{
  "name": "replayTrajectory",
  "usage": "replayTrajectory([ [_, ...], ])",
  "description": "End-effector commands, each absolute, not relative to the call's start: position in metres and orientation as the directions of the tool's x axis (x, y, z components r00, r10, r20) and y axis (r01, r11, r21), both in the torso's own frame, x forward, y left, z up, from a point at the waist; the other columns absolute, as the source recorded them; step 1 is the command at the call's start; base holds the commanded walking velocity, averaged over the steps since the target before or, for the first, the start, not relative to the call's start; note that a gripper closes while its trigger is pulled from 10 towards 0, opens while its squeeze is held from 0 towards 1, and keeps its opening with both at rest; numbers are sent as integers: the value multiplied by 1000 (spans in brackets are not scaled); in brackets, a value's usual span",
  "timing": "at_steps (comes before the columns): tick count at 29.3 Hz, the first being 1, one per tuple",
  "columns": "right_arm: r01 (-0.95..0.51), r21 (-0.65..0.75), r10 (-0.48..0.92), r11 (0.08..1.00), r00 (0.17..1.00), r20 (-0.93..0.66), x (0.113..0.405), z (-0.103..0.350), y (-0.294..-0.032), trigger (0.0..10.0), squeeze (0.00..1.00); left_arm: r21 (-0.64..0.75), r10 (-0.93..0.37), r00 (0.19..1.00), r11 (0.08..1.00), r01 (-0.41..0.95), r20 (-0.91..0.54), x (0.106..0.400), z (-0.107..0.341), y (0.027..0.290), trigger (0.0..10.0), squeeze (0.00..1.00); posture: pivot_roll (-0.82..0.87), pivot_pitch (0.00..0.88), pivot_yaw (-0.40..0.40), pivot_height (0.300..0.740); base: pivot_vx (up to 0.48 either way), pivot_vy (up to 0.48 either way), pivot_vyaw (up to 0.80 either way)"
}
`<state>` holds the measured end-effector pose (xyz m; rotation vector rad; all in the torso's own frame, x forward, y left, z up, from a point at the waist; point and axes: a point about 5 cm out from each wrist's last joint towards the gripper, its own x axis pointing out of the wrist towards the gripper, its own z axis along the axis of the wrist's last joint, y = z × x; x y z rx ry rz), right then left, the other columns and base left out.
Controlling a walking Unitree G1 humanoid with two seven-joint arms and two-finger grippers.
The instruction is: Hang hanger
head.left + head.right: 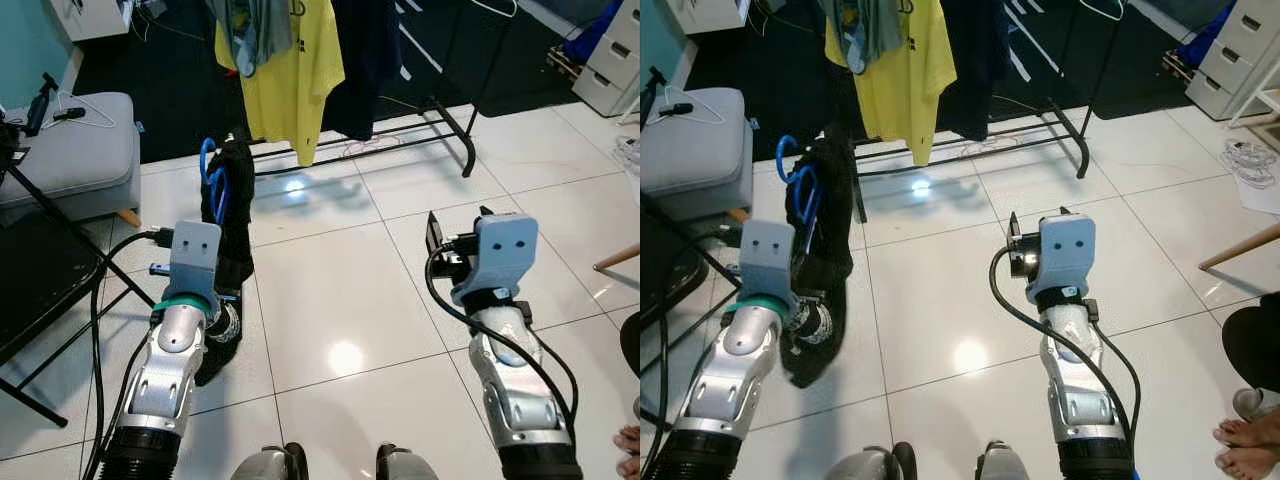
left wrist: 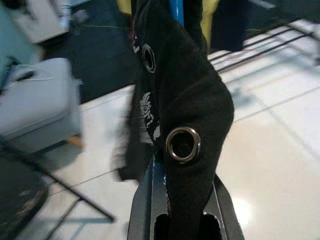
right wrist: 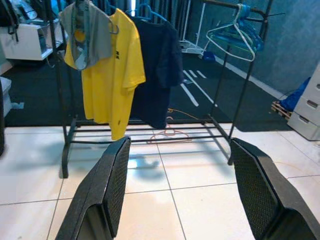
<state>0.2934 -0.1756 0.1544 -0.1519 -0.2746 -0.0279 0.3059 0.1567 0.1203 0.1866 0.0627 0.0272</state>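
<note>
A black garment point(image 1: 236, 215) with metal eyelets point(image 2: 183, 144) hangs on a blue hanger point(image 1: 208, 166). My left gripper point(image 2: 182, 215) is shut on the garment and hanger, holding them upright above the tiled floor at the left. The hanger's hook points up toward the rack. A black clothes rack point(image 3: 239, 75) stands ahead, carrying a yellow T-shirt point(image 1: 290, 75), a dark navy shirt point(image 3: 156, 75) and some empty light-blue hangers point(image 3: 234, 36). My right gripper point(image 3: 182, 197) is open with nothing between its fingers, held over the floor to the right and facing the rack.
A grey ottoman point(image 1: 75, 150) and a black folding frame point(image 1: 45, 235) sit to my left. White drawers point(image 1: 612, 60) stand at the far right. A person's bare feet point(image 1: 1250, 440) are at the near right. The rack's foot bar point(image 1: 455, 125) juts forward.
</note>
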Motion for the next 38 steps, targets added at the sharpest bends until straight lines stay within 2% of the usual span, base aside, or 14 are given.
replayTrajectory([
  [1,56,-148,-13,987,961,277,292,152,-176,10000,0,162,-48,999,986,44,22,309,137,143,10000,0,-167,7,114,740,0,0,0],
  [6,44,-143,-1,989,957,289,292,152,-172,10000,0,175,-118,990,979,103,75,314,148,135,10000,0,-163,9,114,740,0,0,0],
  [14,43,-145,1,988,956,294,293,151,-172,10000,0,185,-115,988,978,95,102,318,153,135,10000,0,-165,9,116,740,0,0,0],
  [38,40,-178,16,983,954,300,295,152,-172,10000,0,182,-121,986,978,98,119,321,154,134,10000,0,-167,10,114,740,432,0,0],
])
